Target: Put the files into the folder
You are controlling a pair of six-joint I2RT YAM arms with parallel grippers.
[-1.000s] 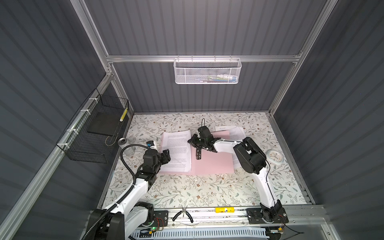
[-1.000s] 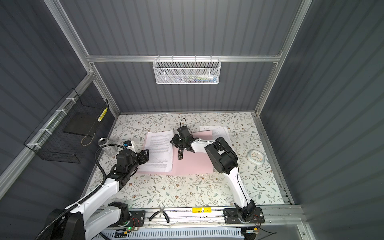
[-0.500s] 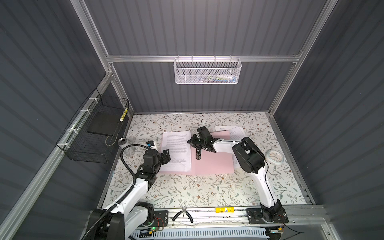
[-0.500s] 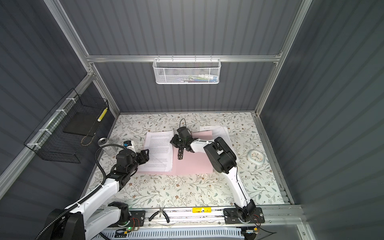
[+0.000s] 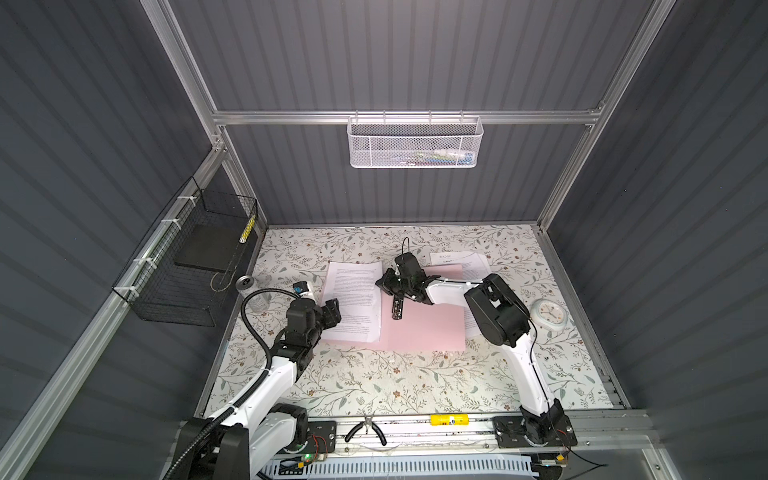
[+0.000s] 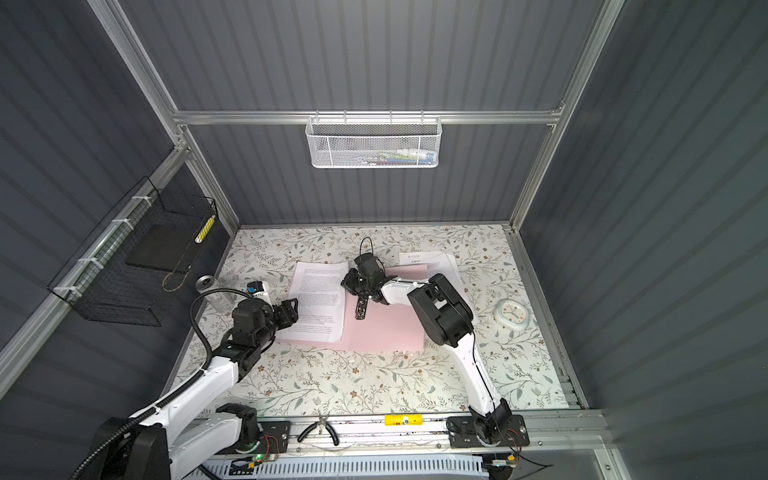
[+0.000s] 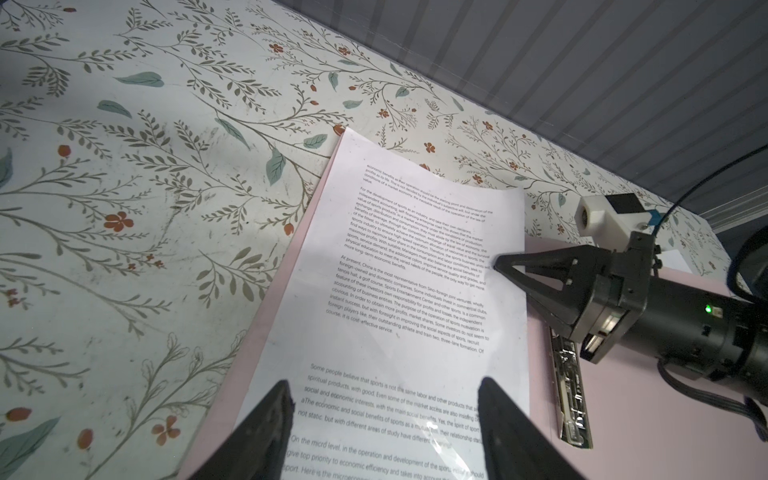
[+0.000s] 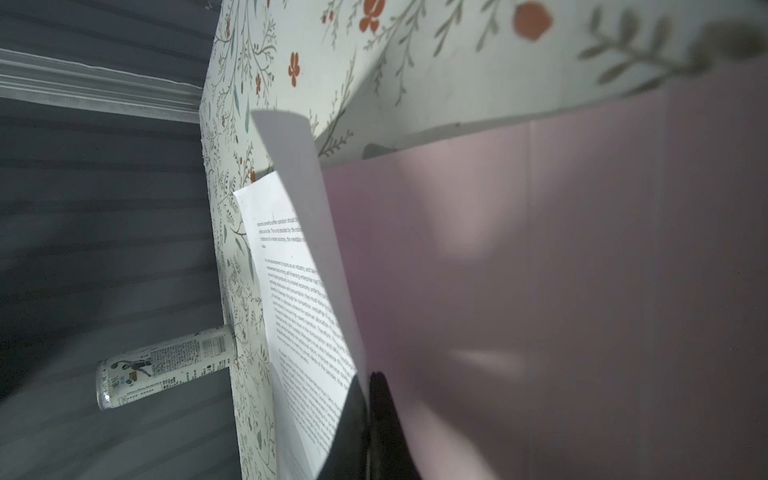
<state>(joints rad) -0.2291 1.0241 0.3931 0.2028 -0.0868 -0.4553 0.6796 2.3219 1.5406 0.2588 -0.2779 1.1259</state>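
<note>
Your right end effector (image 7: 500, 264) is closed, pinching the side edge of the top sheet of the files (image 5: 353, 295); the right wrist view shows that edge lifted. Your left end effector (image 7: 382, 388) is empty, jaws well apart, with the near end of the same sheets just beneath it. They lie on the folder (image 5: 428, 328), open on the table (image 5: 374, 386). Its clip (image 7: 571, 399) sits just beside the right end effector. Another sheet (image 5: 473, 262) lies behind that arm.

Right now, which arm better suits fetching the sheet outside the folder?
Likely right: the loose sheet lies by that arm; the open left pincer is across the folder. The right pincer first drops the printed sheet.
</note>
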